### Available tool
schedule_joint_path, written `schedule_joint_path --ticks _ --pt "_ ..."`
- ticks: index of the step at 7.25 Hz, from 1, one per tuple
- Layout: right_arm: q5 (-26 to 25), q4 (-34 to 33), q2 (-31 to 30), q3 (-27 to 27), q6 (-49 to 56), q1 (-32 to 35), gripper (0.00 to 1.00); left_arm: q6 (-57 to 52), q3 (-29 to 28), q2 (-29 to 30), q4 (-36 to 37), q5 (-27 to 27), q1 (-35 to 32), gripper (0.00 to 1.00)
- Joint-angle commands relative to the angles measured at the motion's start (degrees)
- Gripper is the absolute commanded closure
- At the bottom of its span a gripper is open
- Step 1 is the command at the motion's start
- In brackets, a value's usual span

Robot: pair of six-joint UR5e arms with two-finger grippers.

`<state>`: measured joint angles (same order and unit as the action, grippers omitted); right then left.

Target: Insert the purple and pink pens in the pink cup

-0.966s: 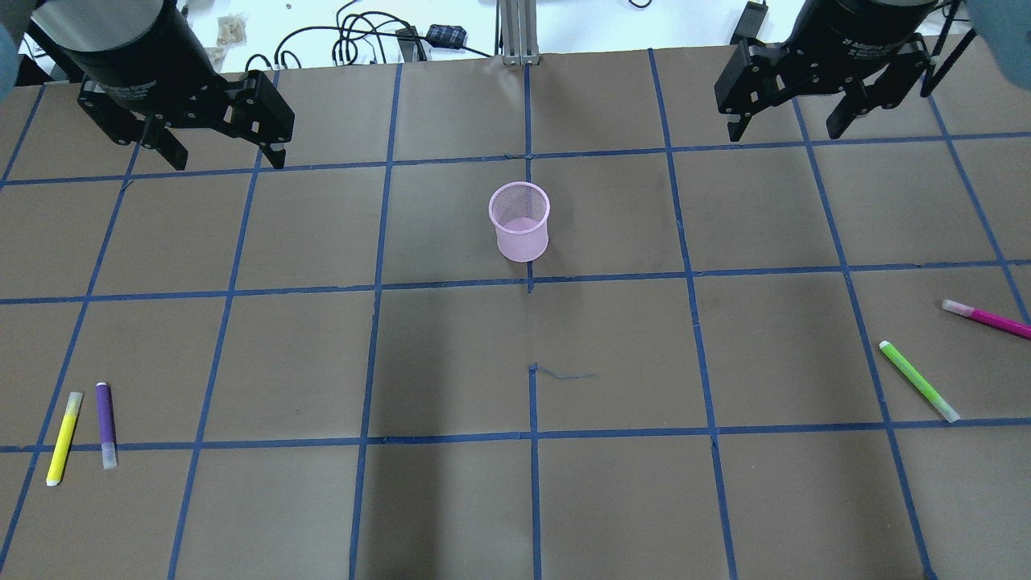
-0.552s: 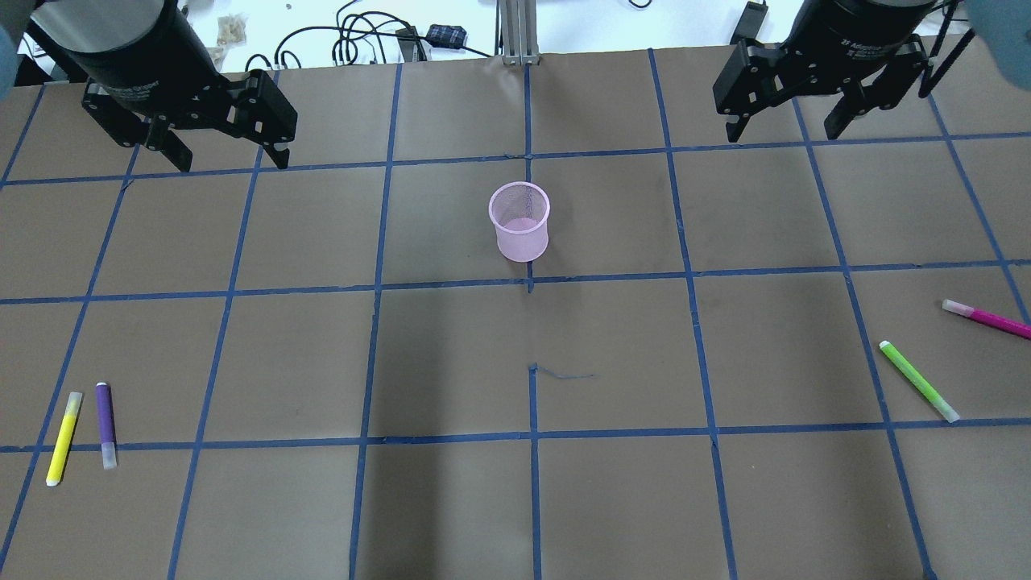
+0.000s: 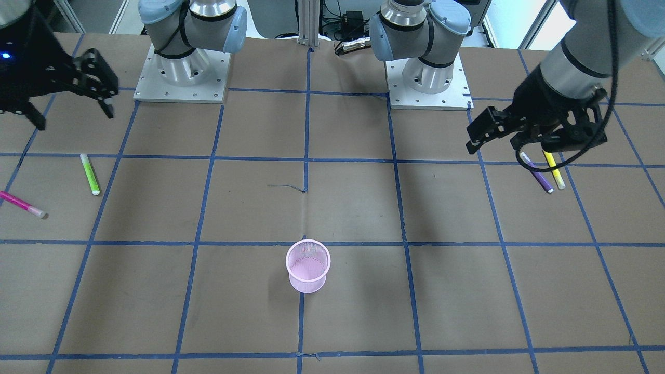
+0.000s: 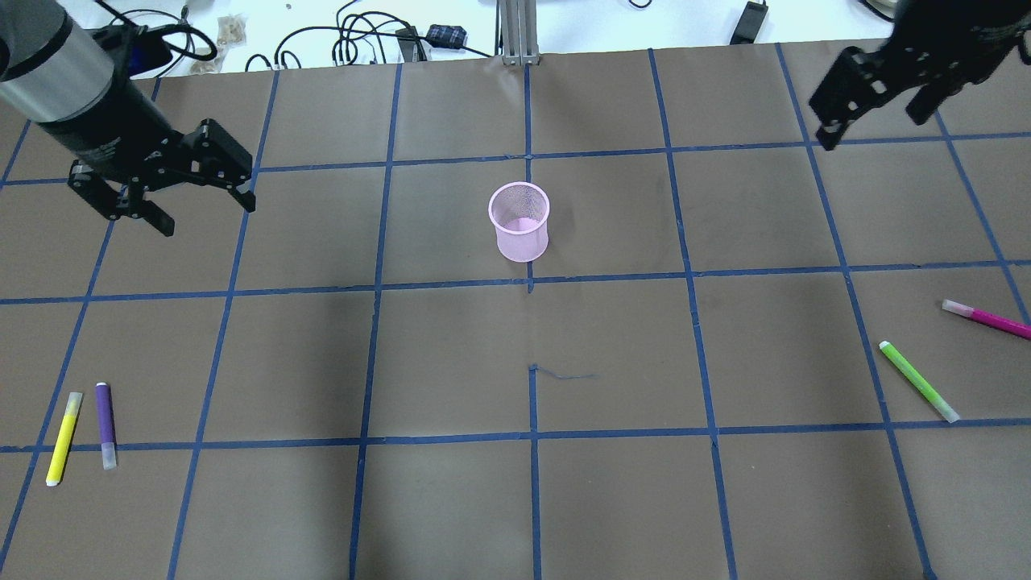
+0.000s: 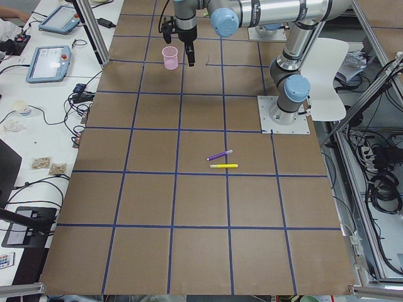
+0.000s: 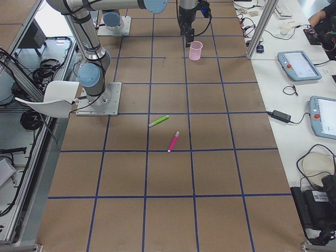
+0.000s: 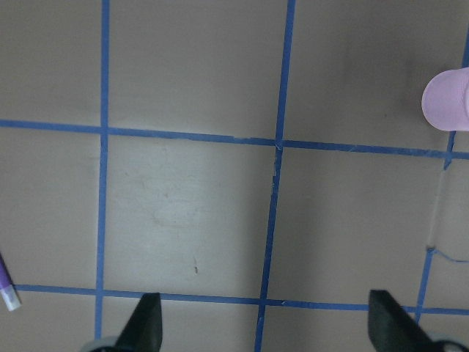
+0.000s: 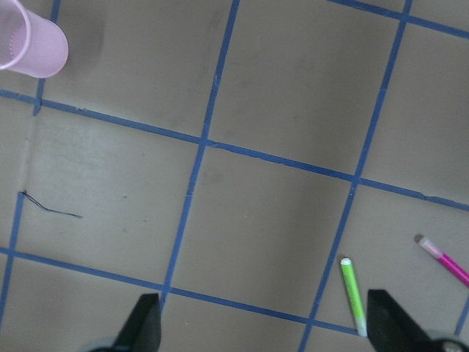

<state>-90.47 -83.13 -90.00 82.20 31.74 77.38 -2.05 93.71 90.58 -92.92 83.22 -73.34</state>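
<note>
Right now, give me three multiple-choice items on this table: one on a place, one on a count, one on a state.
1. Which pen lies beside the purple pen? A the green pen; B the pink pen; C the yellow pen.
2. How many pens lie on the table? A three; B four; C five.
3. The pink cup is: A upright and empty; B tipped over; C holding a pen.

Answers:
1 C, the two lie side by side near one corner.
2 B, the purple and yellow ones plus the green pen and the pink pen.
3 A, its rim faces up and nothing shows inside.
</note>
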Motion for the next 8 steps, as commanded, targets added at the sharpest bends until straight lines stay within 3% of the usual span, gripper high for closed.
schedule_joint_path --ticks 1,3,4,6,7,8 --pt "-0.2 1.0 -0.5 -0.5 29.6 -14.7 0.00 -0.2 6.1 2.7 0.6 -0.1 14.0 0.00" --pt "1.3 0.3 2.1 -0.5 50.8 -29.1 0.01 -0.1 7.4 7.4 6.3 2.1 21.1 0.00" --pt "4.7 -0.4 6.3 -1.6 60.9 -33.2 0.01 0.9 9.2 11.7 14.1 9.3 22.1 0.01" --pt "12.5 -0.5 14.7 -4.1 80.6 -42.9 0.00 -0.4 10.4 15.7 16.5 6.8 28.4 0.00" --pt "17.7 -0.1 20.0 -6.5 90.4 -45.1 0.00 -3.4 10.3 18.9 17.4 6.7 29.7 0.01" --pt "19.8 0.8 24.7 -7.9 99.1 -45.7 0.00 -4.1 10.4 21.0 17.9 6.3 29.9 0.01"
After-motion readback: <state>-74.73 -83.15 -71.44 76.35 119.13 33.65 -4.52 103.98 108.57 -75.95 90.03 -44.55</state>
